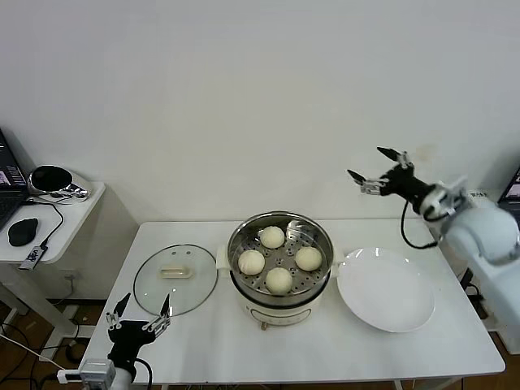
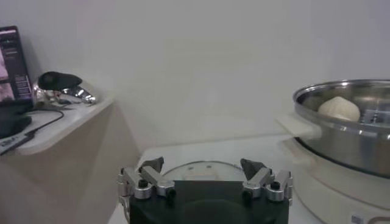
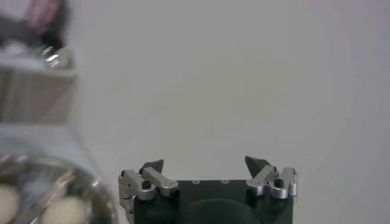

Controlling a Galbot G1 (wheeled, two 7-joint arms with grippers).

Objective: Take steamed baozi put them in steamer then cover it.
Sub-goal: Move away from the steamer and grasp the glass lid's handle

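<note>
Four cream-white baozi [image 1: 279,279] lie on the perforated tray inside the steel steamer [image 1: 280,223] at the table's middle. One baozi [image 2: 339,108] shows over the steamer's rim [image 2: 341,131] in the left wrist view; two blurred baozi [image 3: 61,210] show in the right wrist view. The glass cover [image 1: 175,279] with its cream handle lies flat on the table left of the steamer, and also shows in the left wrist view [image 2: 201,170]. My left gripper [image 1: 140,314] is open and empty, low at the table's front left, just before the cover. My right gripper [image 1: 379,169] is open and empty, raised high right of the steamer.
An empty white plate [image 1: 385,288] lies right of the steamer. A side table [image 1: 57,219] on the left holds a laptop, a mouse [image 1: 23,231], a cable and a shiny round object [image 1: 52,180]. A white wall stands behind the table.
</note>
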